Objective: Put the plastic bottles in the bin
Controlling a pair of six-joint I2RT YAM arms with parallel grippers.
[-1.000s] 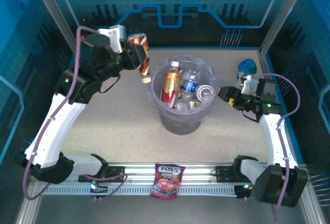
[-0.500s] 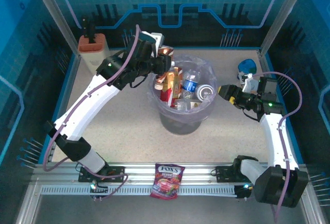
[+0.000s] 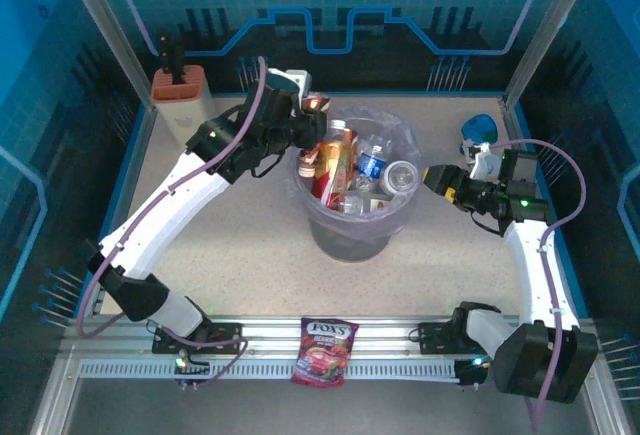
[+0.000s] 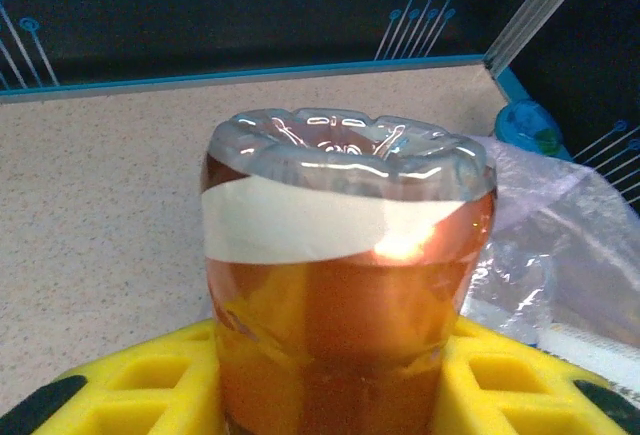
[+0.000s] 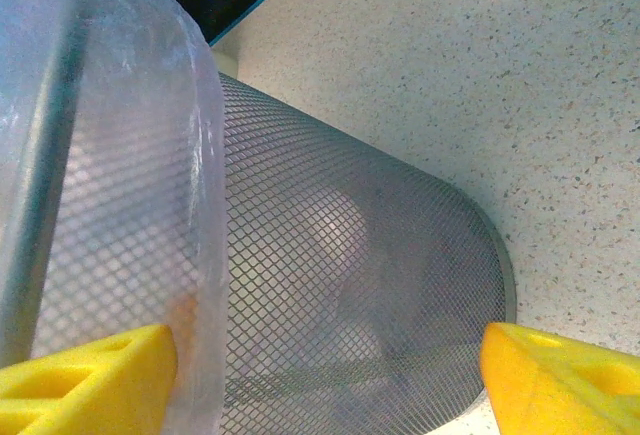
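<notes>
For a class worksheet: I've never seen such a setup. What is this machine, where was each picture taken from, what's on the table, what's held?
Two robot arms stand at the table's near edge. One picture looks down from above; two come from cameras on the wrists. The left gripper grips a brown bottle at the rim of the bin, a bag-lined mesh bucket holding several bottles. The right gripper is open and empty beside the bin. A red candy bag lies at the front edge.

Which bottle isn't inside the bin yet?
The brown bottle with the cream band, gripped by the left end effector; the other bottles lie inside the bin.
</notes>
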